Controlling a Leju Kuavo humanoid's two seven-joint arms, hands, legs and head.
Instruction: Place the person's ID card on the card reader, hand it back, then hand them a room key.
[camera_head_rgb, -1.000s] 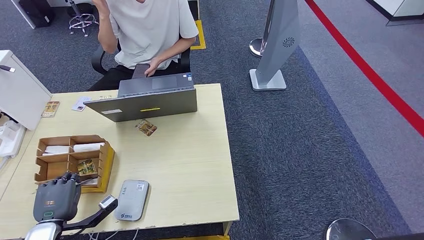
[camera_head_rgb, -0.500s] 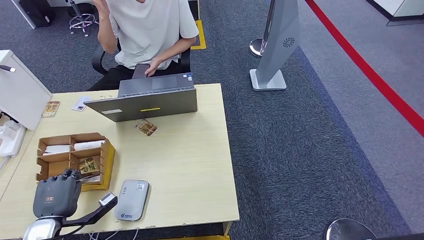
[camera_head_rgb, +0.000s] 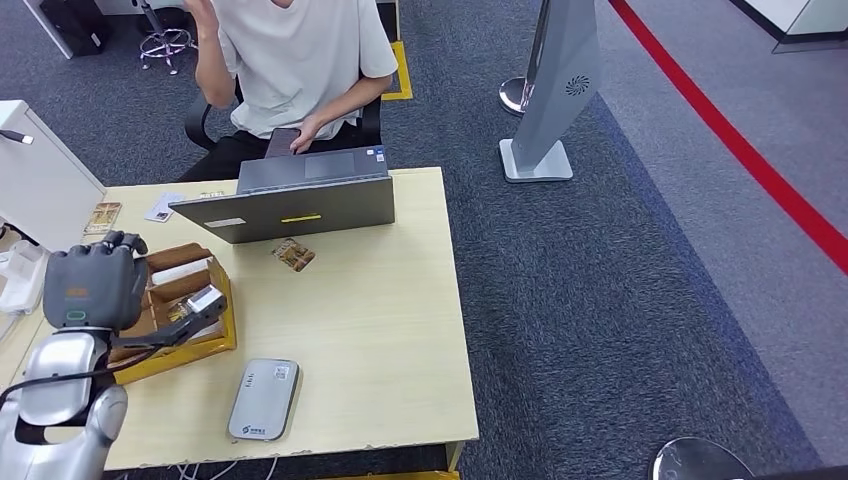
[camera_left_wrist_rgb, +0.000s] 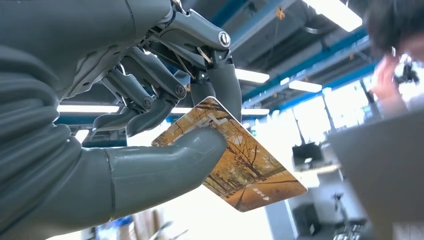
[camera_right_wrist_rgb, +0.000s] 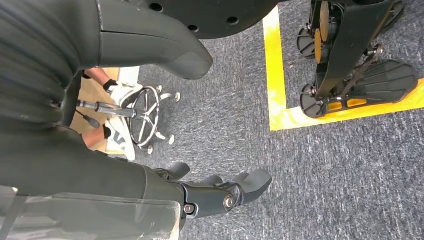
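Near the table's (camera_head_rgb: 400, 330) left edge, the left hand (camera_head_rgb: 88, 288) hovers over the cardboard organizer (camera_head_rgb: 205, 345) — thumb and a finger pinching a room key (camera_left_wrist_rgb: 240, 165). The card reader (camera_head_rgb: 263, 399) lies by the front edge. The right hand (camera_right_wrist_rgb: 220, 192) hangs, fingers loosely apart, holding nothing.

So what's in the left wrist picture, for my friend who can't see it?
The robot's left hand pinches a card printed with an autumn tree scene between its thumb and a finger. Behind are ceiling lights, and a blurred person far off.

Even bright light, wrist backlit
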